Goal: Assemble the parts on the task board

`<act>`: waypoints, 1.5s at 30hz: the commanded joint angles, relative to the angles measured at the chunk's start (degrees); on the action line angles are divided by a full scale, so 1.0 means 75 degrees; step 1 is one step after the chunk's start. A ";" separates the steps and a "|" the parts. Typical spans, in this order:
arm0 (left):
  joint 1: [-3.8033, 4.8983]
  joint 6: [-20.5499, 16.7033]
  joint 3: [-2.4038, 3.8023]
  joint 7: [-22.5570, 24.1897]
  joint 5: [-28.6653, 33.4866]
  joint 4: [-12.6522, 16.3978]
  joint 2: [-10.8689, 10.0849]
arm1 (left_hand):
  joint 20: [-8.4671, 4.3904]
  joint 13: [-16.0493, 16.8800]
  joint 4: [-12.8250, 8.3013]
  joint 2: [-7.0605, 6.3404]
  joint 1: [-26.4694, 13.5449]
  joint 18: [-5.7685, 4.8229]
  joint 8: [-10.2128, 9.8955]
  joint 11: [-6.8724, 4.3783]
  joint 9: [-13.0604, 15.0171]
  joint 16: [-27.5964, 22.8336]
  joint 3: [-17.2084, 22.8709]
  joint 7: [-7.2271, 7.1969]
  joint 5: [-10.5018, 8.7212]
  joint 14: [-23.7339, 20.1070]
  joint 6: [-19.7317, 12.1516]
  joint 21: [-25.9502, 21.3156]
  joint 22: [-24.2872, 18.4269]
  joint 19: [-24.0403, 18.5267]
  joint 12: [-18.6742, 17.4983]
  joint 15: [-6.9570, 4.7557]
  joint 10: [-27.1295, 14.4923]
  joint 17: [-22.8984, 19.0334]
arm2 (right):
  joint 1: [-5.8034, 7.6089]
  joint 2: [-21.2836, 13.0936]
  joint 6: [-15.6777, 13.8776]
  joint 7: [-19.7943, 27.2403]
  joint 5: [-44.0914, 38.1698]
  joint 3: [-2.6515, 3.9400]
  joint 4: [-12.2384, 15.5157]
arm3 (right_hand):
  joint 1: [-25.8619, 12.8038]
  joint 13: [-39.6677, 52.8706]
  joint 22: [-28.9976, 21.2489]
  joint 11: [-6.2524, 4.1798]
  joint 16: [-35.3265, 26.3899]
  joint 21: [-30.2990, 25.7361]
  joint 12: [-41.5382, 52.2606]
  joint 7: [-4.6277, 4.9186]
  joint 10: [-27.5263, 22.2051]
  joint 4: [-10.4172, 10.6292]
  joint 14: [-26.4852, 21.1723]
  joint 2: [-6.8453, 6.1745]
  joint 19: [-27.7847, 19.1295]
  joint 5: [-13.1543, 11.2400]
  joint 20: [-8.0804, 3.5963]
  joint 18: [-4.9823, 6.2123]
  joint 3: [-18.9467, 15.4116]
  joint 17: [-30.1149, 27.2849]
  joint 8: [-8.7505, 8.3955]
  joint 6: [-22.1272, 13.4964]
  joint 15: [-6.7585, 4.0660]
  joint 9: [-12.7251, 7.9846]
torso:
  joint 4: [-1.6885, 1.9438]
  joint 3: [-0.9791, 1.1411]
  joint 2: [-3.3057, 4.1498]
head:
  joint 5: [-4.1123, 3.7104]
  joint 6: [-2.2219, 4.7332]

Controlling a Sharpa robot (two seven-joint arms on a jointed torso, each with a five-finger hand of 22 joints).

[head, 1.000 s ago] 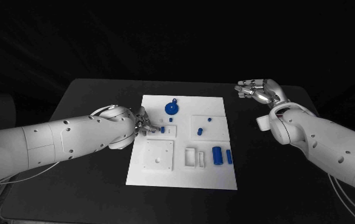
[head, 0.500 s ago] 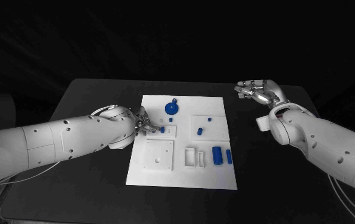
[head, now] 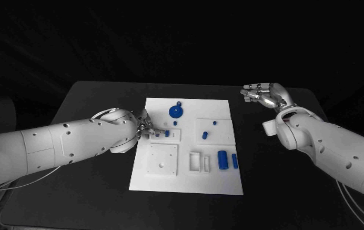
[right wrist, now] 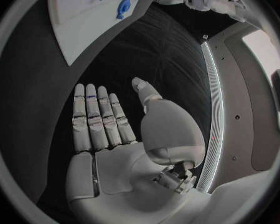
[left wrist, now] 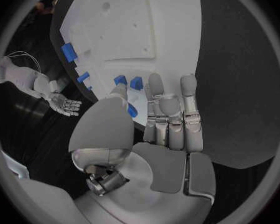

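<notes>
The white task board (head: 190, 180) lies mid-table with blue parts on it: a round disc (head: 175, 111), small pegs (head: 204, 134) and two cylinders (head: 223, 159). My left hand (head: 149, 129) sits at the board's left edge beside a small peg (head: 167, 133). In the left wrist view its fingers (left wrist: 171, 114) are partly curled over the board's edge, with the thumb tip next to two blue pieces (left wrist: 120, 79). Another blue piece (left wrist: 132, 110) shows between thumb and fingers; whether it is held is unclear. My right hand (head: 264, 93) hovers off the board's far right, its fingers (right wrist: 96, 117) flat and holding nothing.
Bare black table (head: 99, 188) surrounds the board. On the board sit a square white plate with holes (head: 163, 160) and two slotted white blocks (head: 199, 161). The right wrist view shows the board's corner (right wrist: 77, 30) with the disc (right wrist: 123, 7).
</notes>
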 commanded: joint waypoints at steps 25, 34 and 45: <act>-0.0006 -0.0110 0.0457 0.0162 0.0765 0.0216 -0.0218 | 0.0081 -0.0043 -0.0160 0.0629 0.0222 0.0044 -0.0148 0.0089 -0.1191 -0.0059 -0.0044 0.0158 0.0954 -0.0044 -0.0071 -0.0121 0.0126 -0.0008 0.0078 0.0074 -0.0159 -0.0051 | -0.0033 0.0017 0.0098 0.0084 -0.0045 0.0003 -0.0023 | -0.0011 -0.0010 -0.0009 0.0024 -0.0049 -0.0010 -0.0023 0.0006 -0.0054 0.0049 -0.0073 0.0043 -0.0053 0.0059 -0.0025 0.0146 0.0011 -0.0010 -0.0039 -0.0048 0.0004 -0.0006 | 0.0002 -0.0007 -0.0001 | -0.0015 0.0003; -0.0002 0.0246 0.0547 0.0123 0.0892 0.0267 -0.0284 | 0.0082 -0.0043 -0.0340 0.0739 0.0254 0.0033 -0.0046 0.0092 -0.1353 -0.0063 -0.0104 0.0160 0.0987 -0.0061 -0.0095 -0.0129 0.0132 -0.0031 0.0090 0.0077 -0.0178 -0.0050 | -0.0044 0.0005 0.0102 0.0080 -0.0043 0.0003 -0.0022 | -0.0011 -0.0010 -0.0009 0.0024 -0.0049 -0.0010 -0.0023 0.0006 -0.0054 0.0049 -0.0073 0.0043 -0.0053 0.0059 -0.0025 0.0146 0.0011 -0.0010 -0.0039 -0.0048 0.0004 -0.0006 | 0.0015 0.0001 -0.0004 | 0.0002 -0.0010; -0.0004 0.0488 0.0523 0.0085 0.0812 0.0334 -0.0333 | 0.0099 -0.0041 -0.0649 0.0897 0.0313 0.0041 -0.0136 0.0108 -0.1555 -0.0069 -0.0219 0.0194 0.1028 -0.0089 -0.0128 -0.0126 0.0132 -0.0060 0.0106 0.0093 -0.0214 -0.0045 | -0.0060 0.0013 0.0111 0.0078 -0.0038 0.0003 -0.0024 | -0.0011 -0.0010 -0.0009 0.0024 -0.0049 -0.0010 -0.0023 0.0006 -0.0054 0.0049 -0.0073 0.0043 -0.0053 0.0059 -0.0025 0.0146 0.0011 -0.0010 -0.0039 -0.0048 0.0004 -0.0006 | 0.0003 -0.0004 -0.0001 | 0.0018 -0.0002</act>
